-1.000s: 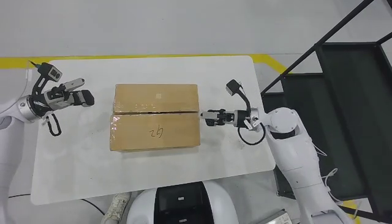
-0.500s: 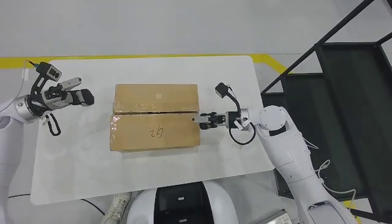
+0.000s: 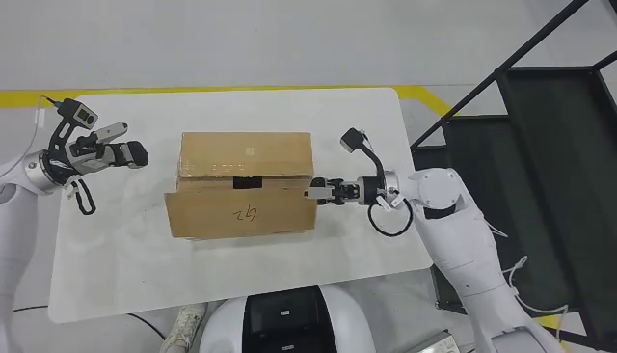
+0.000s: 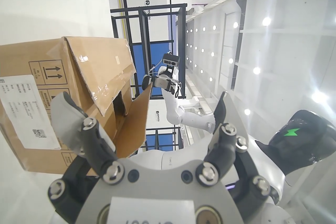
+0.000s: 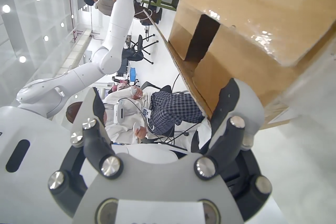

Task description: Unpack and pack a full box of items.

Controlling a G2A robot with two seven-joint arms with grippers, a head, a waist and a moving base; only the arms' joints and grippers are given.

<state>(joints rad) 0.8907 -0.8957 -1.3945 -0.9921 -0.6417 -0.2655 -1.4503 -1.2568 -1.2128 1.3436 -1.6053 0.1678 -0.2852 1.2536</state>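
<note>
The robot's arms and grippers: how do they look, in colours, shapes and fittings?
Both arms have smooth white rounded shells. The left gripper and right gripper each have a grey round wrist plate with silver screws, black finger links and pale grey pads. A small dark camera box tops each wrist.

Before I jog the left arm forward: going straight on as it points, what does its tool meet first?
Probably the cardboard box, at its labelled end facing the left tool, with nothing seen between them. Height is hard to judge, so it could pass just above.
</note>
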